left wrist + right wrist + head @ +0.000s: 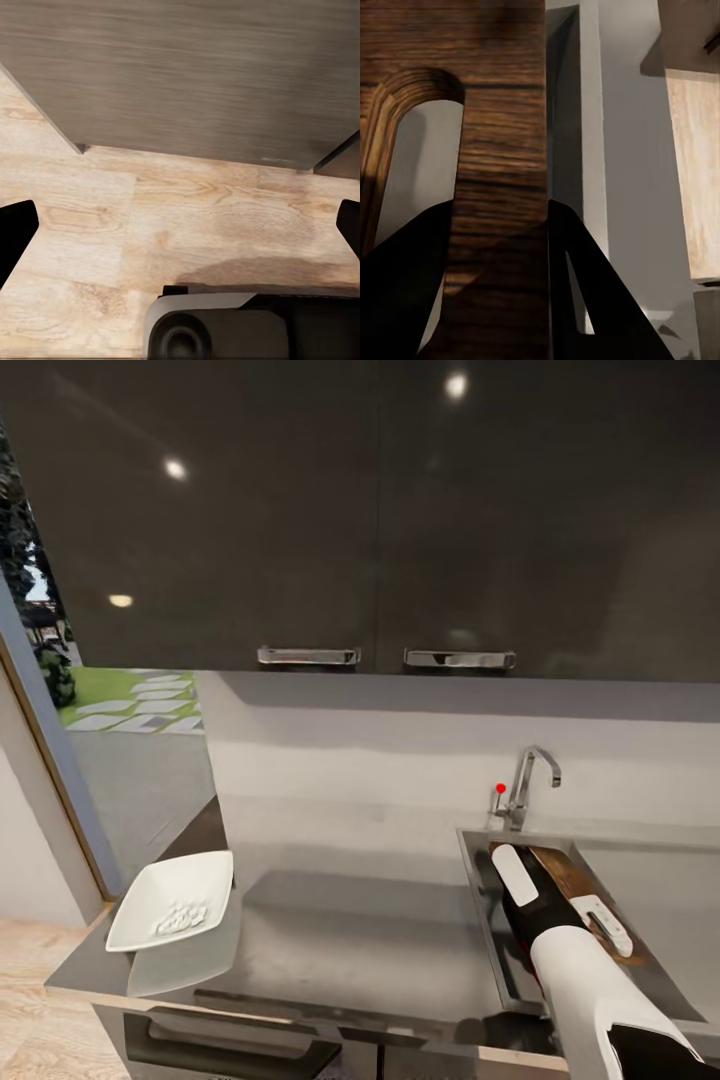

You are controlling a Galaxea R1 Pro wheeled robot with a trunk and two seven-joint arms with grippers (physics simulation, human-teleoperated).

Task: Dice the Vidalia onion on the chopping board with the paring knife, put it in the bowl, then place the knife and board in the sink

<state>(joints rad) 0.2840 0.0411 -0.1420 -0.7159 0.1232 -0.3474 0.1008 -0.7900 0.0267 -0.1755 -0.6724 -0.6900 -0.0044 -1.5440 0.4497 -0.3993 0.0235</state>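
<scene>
The right gripper (499, 247) grips the chopping board (572, 875) over the sink (478, 860), jaws closed. Left jaws stand wide, empty. Early release risks the board striking the rim.

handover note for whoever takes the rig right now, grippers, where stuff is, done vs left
Right gripper: shut on the dark brown wooden chopping board, holding it in the grey recessed sink.
Left gripper: open, empty, aimed at the wood floor.
White squarish bowl sits at the grey countertop's left end with diced onion in it.
Done: dicing, filling the bowl.
Left: release the board; paring knife not visible, so check it.
</scene>
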